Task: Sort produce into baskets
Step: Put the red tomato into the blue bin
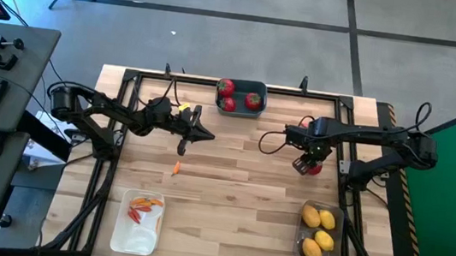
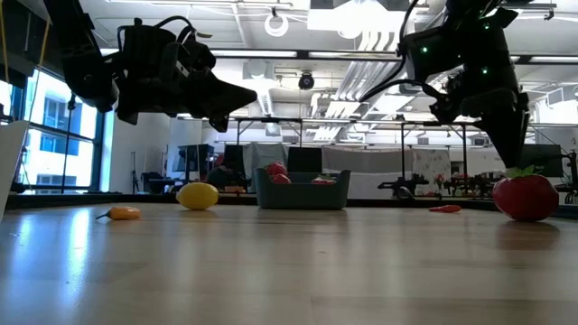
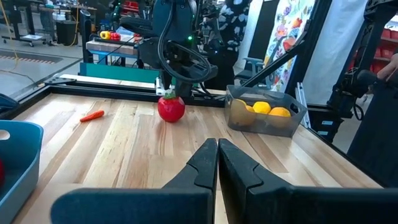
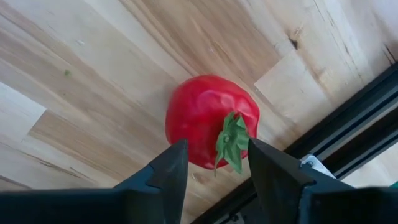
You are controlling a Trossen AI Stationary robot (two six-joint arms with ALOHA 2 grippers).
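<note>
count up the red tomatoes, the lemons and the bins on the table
red toy tomatoes: 4 (3 in the blue-grey bin, 1 loose)
lemons: 3 (2 in the smoky bin, 1 loose)
bins: 3
total: 10

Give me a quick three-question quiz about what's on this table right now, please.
1. True or false: the smoky bin holds yellow lemons.
2. How many round red fruits sit in the dark blue-grey bin?
3. The right gripper hangs just above: A) a red fruit on the table, B) a lemon, C) the white bin.

Key: 1 true. 2 three. 3 A; its fingers stand apart on either side of the green top, not clamped. The left gripper is shut and empty, above the table near a small orange piece.
</note>
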